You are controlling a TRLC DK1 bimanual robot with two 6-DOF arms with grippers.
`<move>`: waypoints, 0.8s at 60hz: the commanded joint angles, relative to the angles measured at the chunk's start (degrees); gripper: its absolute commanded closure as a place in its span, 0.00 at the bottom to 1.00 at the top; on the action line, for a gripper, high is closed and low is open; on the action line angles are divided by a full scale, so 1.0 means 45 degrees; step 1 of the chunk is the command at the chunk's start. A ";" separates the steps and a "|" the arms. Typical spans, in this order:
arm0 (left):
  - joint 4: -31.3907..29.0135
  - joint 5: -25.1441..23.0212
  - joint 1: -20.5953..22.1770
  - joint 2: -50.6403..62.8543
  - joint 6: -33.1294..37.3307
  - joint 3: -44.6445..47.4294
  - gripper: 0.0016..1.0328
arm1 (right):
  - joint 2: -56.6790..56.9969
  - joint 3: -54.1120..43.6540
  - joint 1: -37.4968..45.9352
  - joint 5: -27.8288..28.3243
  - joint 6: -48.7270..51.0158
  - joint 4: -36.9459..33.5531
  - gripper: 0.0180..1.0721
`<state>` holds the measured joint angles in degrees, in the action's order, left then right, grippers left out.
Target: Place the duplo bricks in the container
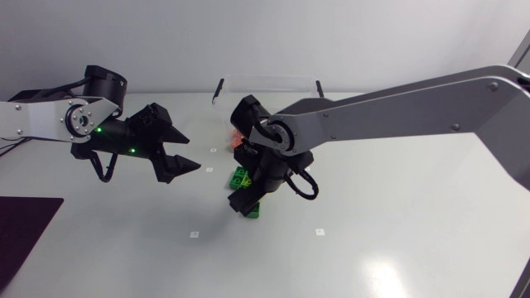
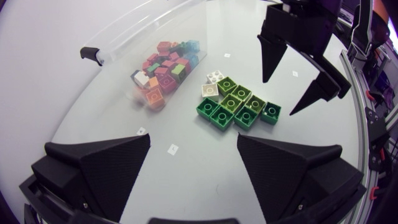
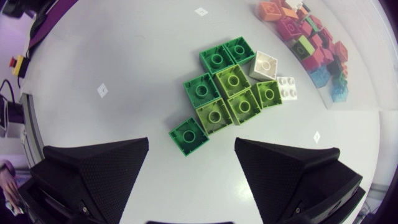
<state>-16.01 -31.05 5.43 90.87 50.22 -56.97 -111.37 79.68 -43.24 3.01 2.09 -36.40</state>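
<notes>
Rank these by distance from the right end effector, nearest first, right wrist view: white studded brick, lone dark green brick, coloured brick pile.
1. Lone dark green brick: just ahead.
2. White studded brick: past the green bricks.
3. Coloured brick pile: beyond it.

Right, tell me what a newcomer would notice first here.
A tight patch of green bricks lies mid-table, with two white bricks at its edge, right below the open right claw. Beside it a clear container holds a jumble of coloured bricks. The left claw, also open, hangs off to the side, pointing at the patch.
</notes>
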 commanded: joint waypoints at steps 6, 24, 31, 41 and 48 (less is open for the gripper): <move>-0.0134 -0.0151 -0.0465 -0.0799 0.0618 0.0824 0.06 | -0.0739 0.1200 -0.0429 -0.0531 -0.2827 -0.1149 0.05; -0.0544 -0.0190 -0.0973 -0.2361 0.1106 0.1898 0.06 | -0.2829 0.3778 -0.0703 -0.1723 -0.5718 -0.4118 0.09; -0.0641 -0.0190 -0.1090 -0.2674 0.1165 0.2152 0.06 | -0.3356 0.4364 -0.0703 -0.1391 -0.5894 -0.4489 0.11; -0.0680 -0.0190 -0.1246 -0.3025 0.1380 0.2582 0.06 | -0.3630 0.4579 -0.0683 -0.1312 -0.6167 -0.4528 0.21; -0.0720 -0.0190 -0.1363 -0.3182 0.1419 0.2660 0.06 | -0.3786 0.4579 -0.0644 -0.1332 -0.6265 -0.4489 0.30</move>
<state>-18.59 -31.27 -0.08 77.80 54.70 -46.26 -126.37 99.39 -46.02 -3.03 -24.08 -55.59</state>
